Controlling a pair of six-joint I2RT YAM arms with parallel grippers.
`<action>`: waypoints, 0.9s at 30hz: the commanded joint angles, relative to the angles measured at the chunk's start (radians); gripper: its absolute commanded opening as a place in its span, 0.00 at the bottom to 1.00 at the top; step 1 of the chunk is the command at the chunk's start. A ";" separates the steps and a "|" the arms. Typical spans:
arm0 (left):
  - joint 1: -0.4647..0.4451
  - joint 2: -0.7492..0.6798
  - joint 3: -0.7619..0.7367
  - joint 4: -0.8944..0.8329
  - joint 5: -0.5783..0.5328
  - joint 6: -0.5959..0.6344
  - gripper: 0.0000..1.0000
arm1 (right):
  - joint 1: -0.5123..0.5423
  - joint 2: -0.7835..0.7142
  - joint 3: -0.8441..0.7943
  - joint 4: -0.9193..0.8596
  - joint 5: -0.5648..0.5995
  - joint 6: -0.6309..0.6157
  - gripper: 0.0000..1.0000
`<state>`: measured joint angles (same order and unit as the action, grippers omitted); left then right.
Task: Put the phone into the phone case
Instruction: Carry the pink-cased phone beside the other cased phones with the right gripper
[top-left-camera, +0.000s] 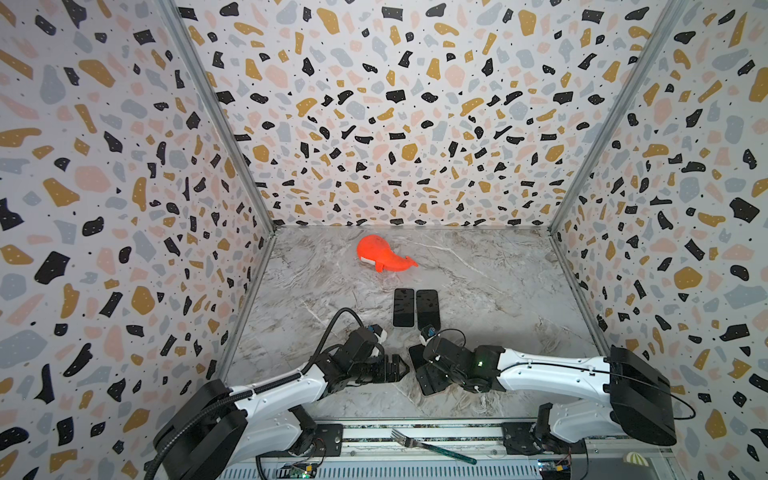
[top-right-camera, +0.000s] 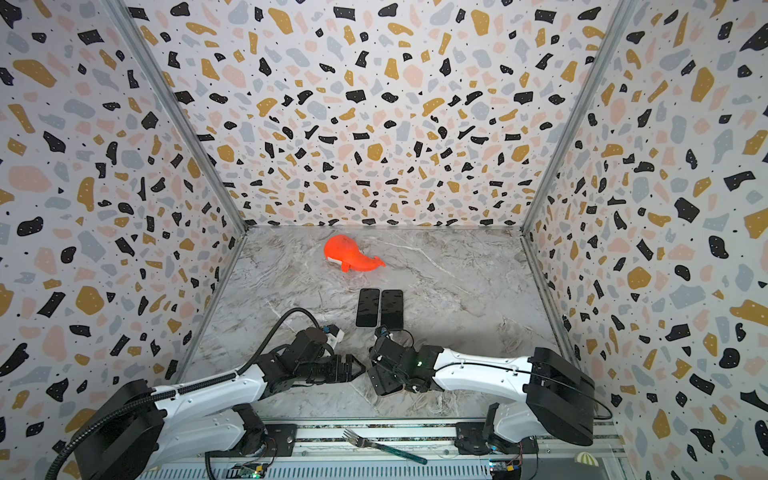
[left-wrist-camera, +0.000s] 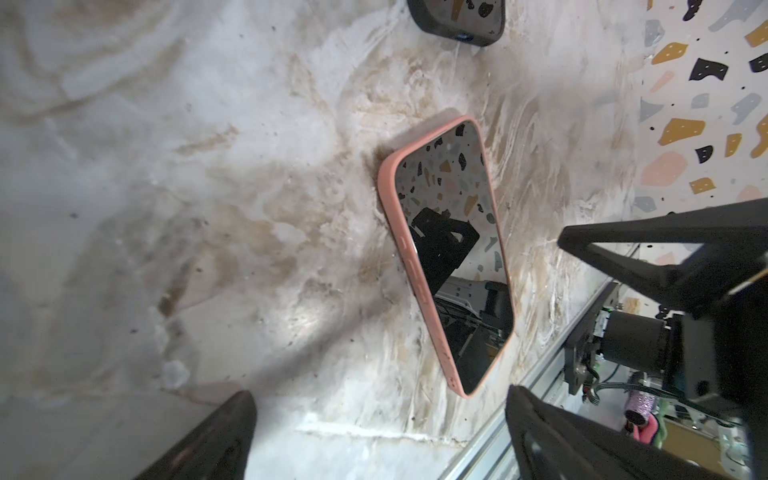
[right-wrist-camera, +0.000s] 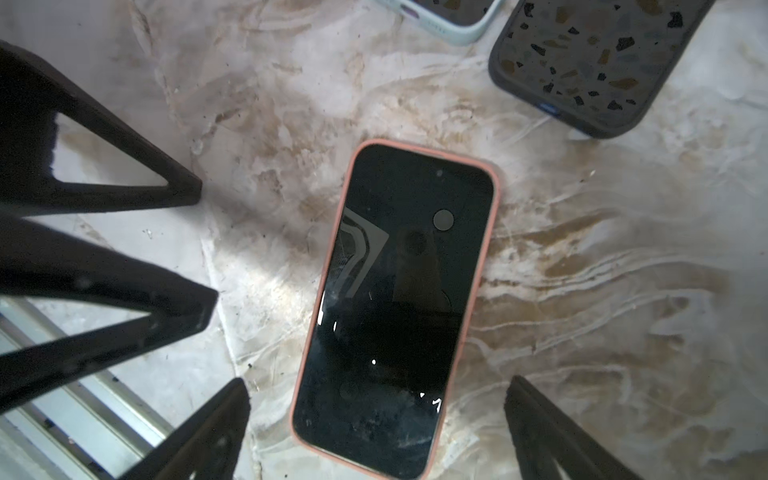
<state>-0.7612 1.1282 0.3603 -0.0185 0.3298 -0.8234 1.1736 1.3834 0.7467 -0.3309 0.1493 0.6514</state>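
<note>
While left gripper (top-left-camera: 404, 368) and right gripper (right-wrist-camera: 380, 383) both stand released, empty | phone (right-wrist-camera: 395, 307) sits in pink phone case (left-wrist-camera: 388, 199), flat on table (top-left-camera: 498, 291) | we place it 3 o'clock of left gripper, beneath nearer right gripper | long axis roughly 11-to-5 in a top view

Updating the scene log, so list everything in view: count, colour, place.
phone in pink case: 1, black screen, pink rim, flat near the table's front
pale-cased phone: 1, black screen, mid-table
dark-cased phone: 1, black, right beside the pale one
whale toy: 1, orange, far side of table
fork: 1, silver, teal handle, on the front rail
table: 1, grey marble
walls: 3, terrazzo
left gripper: 1, black, open, beside the pink-cased phone
right gripper: 1, black, open, above it
</note>
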 joint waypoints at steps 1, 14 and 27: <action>0.007 0.005 -0.021 -0.103 -0.048 0.009 1.00 | 0.011 0.013 -0.012 0.009 0.003 0.043 0.98; 0.089 0.025 -0.078 -0.098 -0.076 0.015 1.00 | 0.033 0.151 0.021 -0.055 0.052 0.129 1.00; 0.170 0.020 -0.097 -0.099 -0.037 0.048 1.00 | 0.039 0.280 0.099 -0.123 0.090 0.190 0.93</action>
<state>-0.6022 1.1149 0.3206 0.0380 0.3218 -0.7937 1.2133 1.6127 0.8406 -0.3767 0.2359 0.8036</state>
